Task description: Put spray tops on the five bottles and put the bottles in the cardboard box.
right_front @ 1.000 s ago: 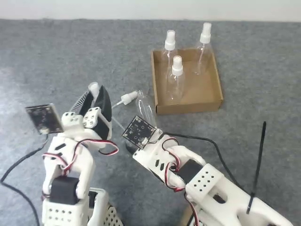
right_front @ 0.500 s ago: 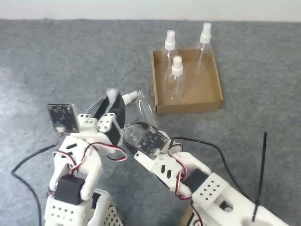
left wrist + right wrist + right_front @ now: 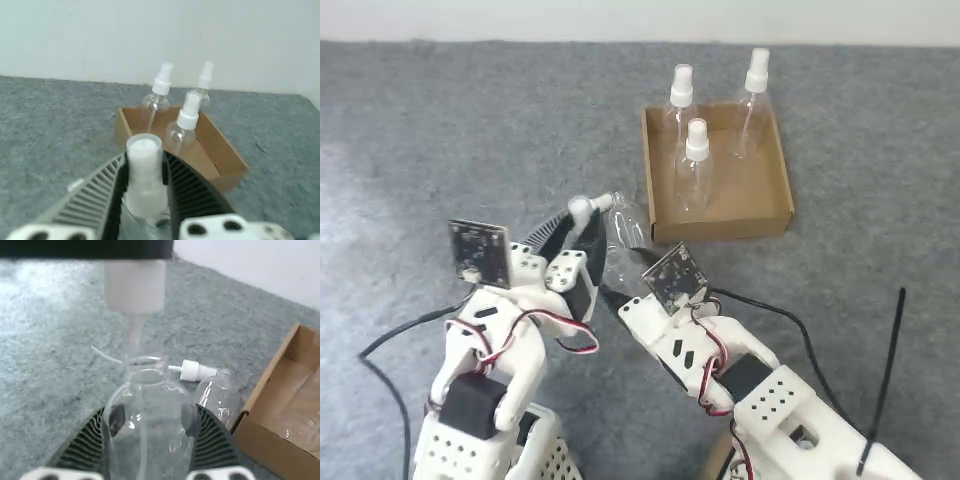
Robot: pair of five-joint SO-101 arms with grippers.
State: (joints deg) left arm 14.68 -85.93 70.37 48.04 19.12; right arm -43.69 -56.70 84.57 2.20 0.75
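Note:
My right gripper (image 3: 148,440) is shut on a clear bottle (image 3: 147,425) with an open neck, held upright just above the carpet (image 3: 617,264). My left gripper (image 3: 145,172) is shut on a white spray top (image 3: 144,170). It holds the top right over the bottle, and the top's thin tube (image 3: 134,337) dips into the neck. Three clear bottles with spray tops stand in the cardboard box (image 3: 778,205); the nearest (image 3: 694,165) is by its near left corner. Another open bottle (image 3: 628,218) lies on the carpet by the box's near left corner, with a loose spray top (image 3: 196,371) beside it.
Grey carpet covers the whole table. The cardboard box (image 3: 227,160) sits just beyond both grippers. A black cable (image 3: 790,325) trails from the right arm. Open carpet lies to the left and behind the box.
My left gripper has carried the spray top to the right until it is over the bottle. My right gripper has brought the bottle up under it, and the tube now enters the neck.

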